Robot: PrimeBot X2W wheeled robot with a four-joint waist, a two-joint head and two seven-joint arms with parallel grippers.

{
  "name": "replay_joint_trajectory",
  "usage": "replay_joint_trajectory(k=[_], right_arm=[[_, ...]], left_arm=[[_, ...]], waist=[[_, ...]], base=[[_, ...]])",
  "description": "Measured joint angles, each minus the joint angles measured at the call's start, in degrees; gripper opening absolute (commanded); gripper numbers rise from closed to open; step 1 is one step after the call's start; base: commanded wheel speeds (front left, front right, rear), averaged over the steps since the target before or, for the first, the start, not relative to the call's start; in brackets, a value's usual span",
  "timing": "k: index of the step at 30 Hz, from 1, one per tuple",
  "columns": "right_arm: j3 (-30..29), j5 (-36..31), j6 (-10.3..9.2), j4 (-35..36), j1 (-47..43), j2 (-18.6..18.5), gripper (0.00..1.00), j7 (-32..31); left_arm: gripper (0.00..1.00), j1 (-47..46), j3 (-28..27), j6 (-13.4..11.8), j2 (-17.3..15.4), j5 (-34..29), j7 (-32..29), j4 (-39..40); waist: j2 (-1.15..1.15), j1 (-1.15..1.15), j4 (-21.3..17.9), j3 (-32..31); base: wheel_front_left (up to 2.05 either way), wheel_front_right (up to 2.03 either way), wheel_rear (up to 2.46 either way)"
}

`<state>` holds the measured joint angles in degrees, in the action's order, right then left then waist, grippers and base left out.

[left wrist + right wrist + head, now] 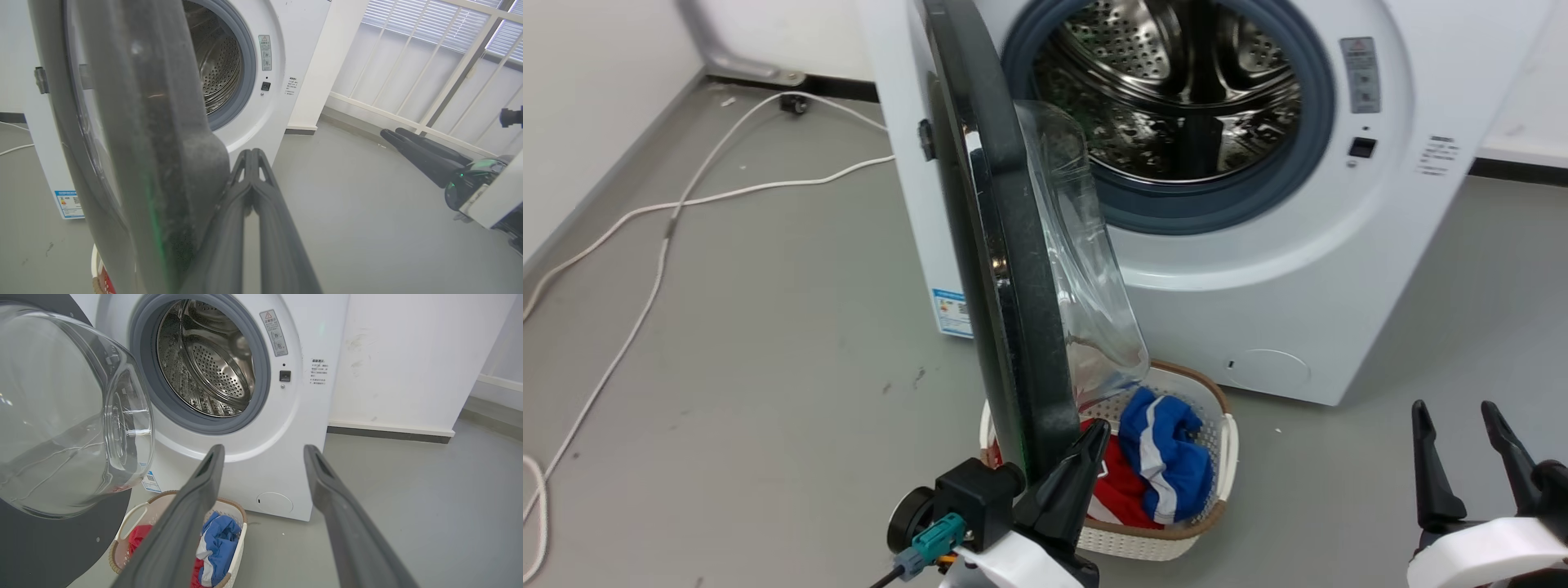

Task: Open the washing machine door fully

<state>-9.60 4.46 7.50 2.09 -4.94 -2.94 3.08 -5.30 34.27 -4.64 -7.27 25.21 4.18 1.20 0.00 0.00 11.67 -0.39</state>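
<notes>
The washing machine [1258, 310] is a white front-loader with its steel drum exposed. Its door [1005, 269], black with a bulging clear glass bowl [61, 416], stands swung out to the left, edge-on to the head view. My left gripper [1090, 445] is shut, its fingers lying against the door's inner rim near its lower free edge. In the left wrist view those fingertips [252, 157] sit just right of the door [155, 143]. My right gripper [1458, 420] hangs open at the lower right, apart from the machine [302, 416], with nothing between its fingers [204, 486].
A white laundry basket [1227, 457] with red and blue clothes stands on the floor under the door, against the machine's front. White cables [662, 245] trail across the grey floor at left. A white railing [441, 73] runs along the right side.
</notes>
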Motion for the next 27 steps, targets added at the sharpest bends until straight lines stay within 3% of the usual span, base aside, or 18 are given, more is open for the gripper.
replay_joint_trajectory(k=[7,15,27], right_arm=[[-1.1,-0.1,0.0,0.8,0.0,0.0,1.0,-0.1],[-0.9,-0.1,0.0,1.1,0.3,0.0,1.0,-0.4],[-0.1,-0.1,0.0,1.0,0.4,0.0,1.0,-0.9]], left_arm=[[0.0,1.3,-2.7,-3.0,-1.8,0.2,-0.1,3.5],[0.0,1.8,-9.6,-6.1,-6.4,0.9,-0.1,5.1],[0.0,0.1,-22.9,-7.2,-14.6,5.2,2.0,0.8]], waist=[[0.0,0.0,5.7,0.3],[0.0,0.0,11.0,0.8],[0.0,0.0,9.5,1.1]], base=[[0.0,0.0,0.0],[0.0,0.0,0.0],[0.0,0.0,0.0]])
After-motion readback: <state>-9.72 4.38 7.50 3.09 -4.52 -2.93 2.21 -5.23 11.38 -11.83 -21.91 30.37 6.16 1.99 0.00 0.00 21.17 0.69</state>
